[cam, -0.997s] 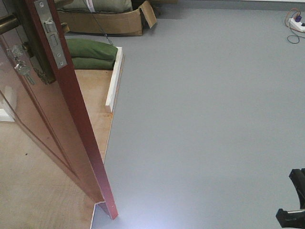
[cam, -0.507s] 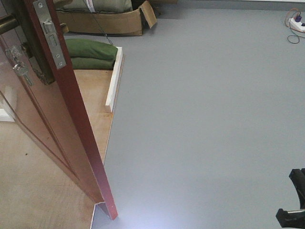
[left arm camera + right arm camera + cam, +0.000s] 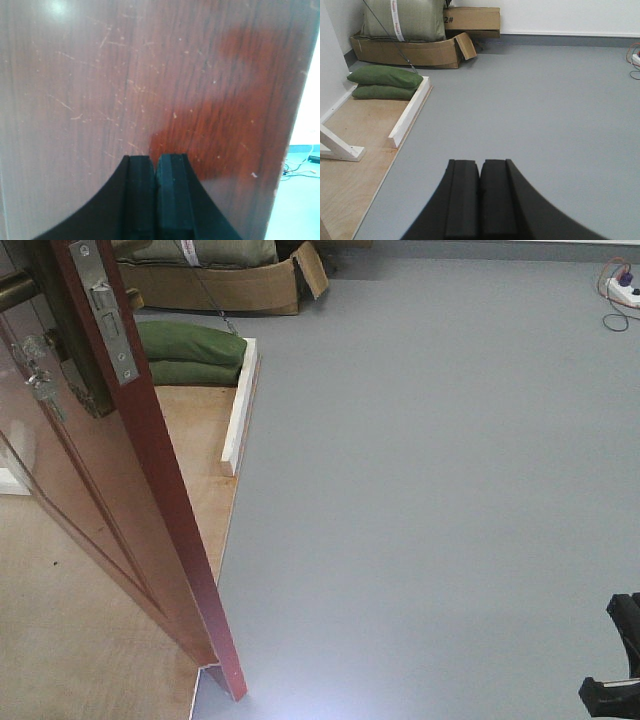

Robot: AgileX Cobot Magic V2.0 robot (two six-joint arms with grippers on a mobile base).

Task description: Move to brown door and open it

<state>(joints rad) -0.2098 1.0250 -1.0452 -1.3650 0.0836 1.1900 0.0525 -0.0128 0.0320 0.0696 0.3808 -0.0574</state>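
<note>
The brown door (image 3: 110,520) stands partly open at the left of the front view, its edge toward me with a metal latch plate (image 3: 105,310), a handle (image 3: 20,285) and keys (image 3: 40,380) in the lock. In the left wrist view the door face (image 3: 150,75) fills the frame right in front of my left gripper (image 3: 156,159), which is shut and empty, close to the wood. My right gripper (image 3: 480,162) is shut and empty over the grey floor. A dark part of the right arm (image 3: 615,660) shows at the front view's lower right.
Green sandbags (image 3: 190,352) and a cardboard box (image 3: 230,285) lie beyond the door. A white wooden rail (image 3: 238,410) edges the plywood platform (image 3: 200,440). A power strip with cables (image 3: 620,285) lies far right. Grey floor (image 3: 430,490) spreads to the right.
The door has swung very slightly further left; the keys sway a little. The right arm has not moved.
</note>
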